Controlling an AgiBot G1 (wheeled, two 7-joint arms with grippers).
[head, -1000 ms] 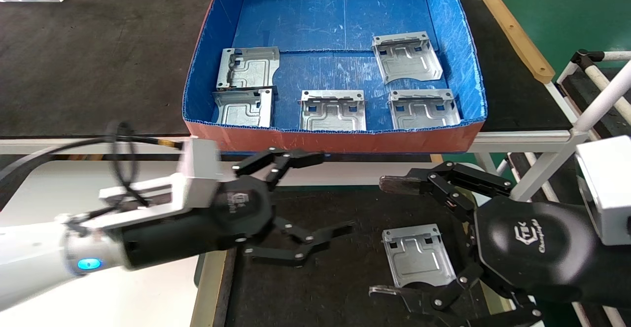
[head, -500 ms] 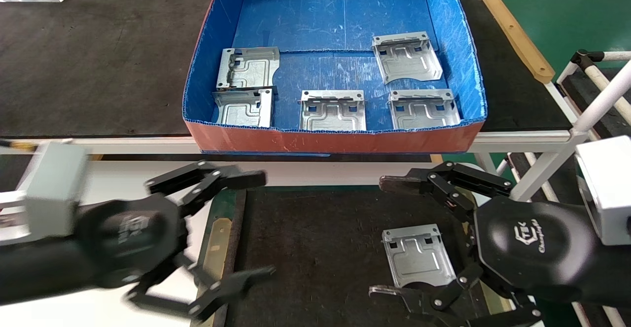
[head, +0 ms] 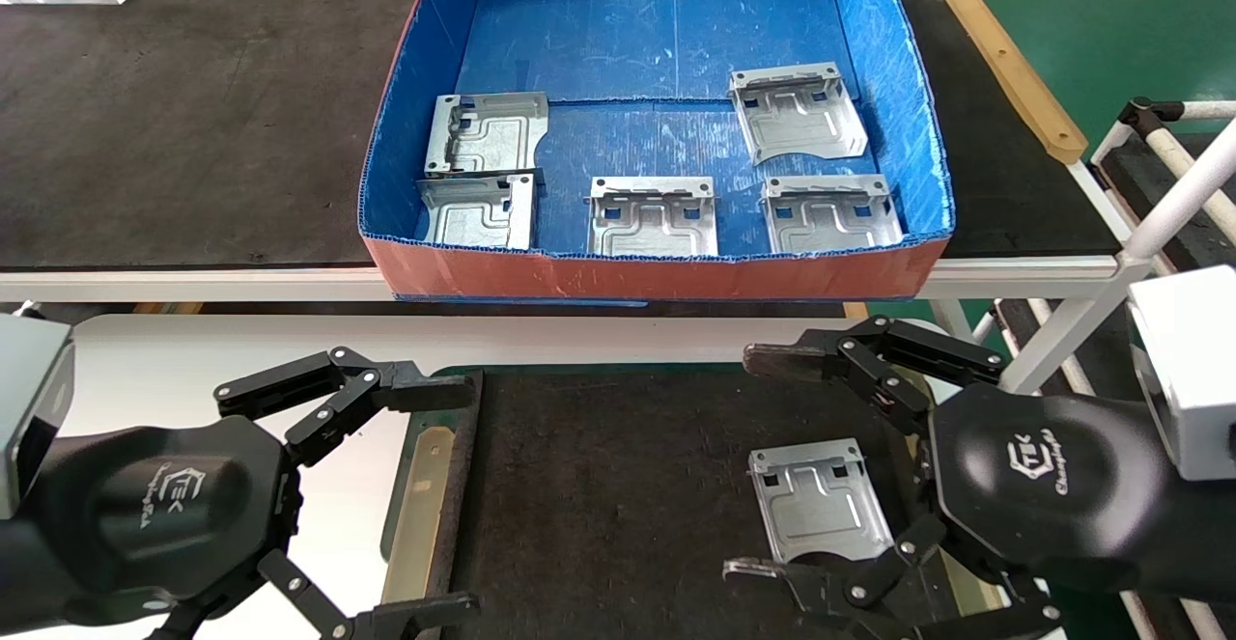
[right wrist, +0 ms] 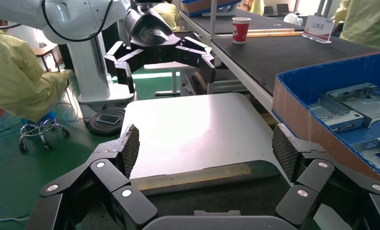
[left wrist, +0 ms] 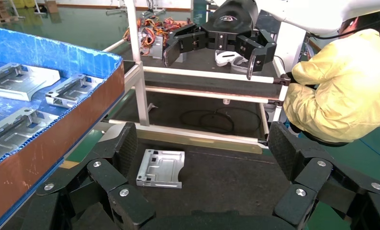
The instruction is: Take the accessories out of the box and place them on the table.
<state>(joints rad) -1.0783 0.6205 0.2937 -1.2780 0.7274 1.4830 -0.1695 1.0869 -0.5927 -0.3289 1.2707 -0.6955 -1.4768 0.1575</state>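
Currently, both the left gripper (head: 454, 500) and right gripper (head: 758, 466) stood wide open, holding nothing. One plate (head: 818, 500) lay on the table's mat (head: 618, 486) between the right fingers; five plates (head: 652, 216) remained in the box (head: 657, 276).

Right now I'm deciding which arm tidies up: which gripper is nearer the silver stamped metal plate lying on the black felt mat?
Right. The right gripper is open around the plate; the left gripper is open over the mat's far left edge.

The box (head: 657, 273) has a tall front wall in the way. Five accessories (head: 653, 216) crowd its near half; the far half is bare. One plate (head: 819, 500) sits near the table's (head: 599, 486) right edge.
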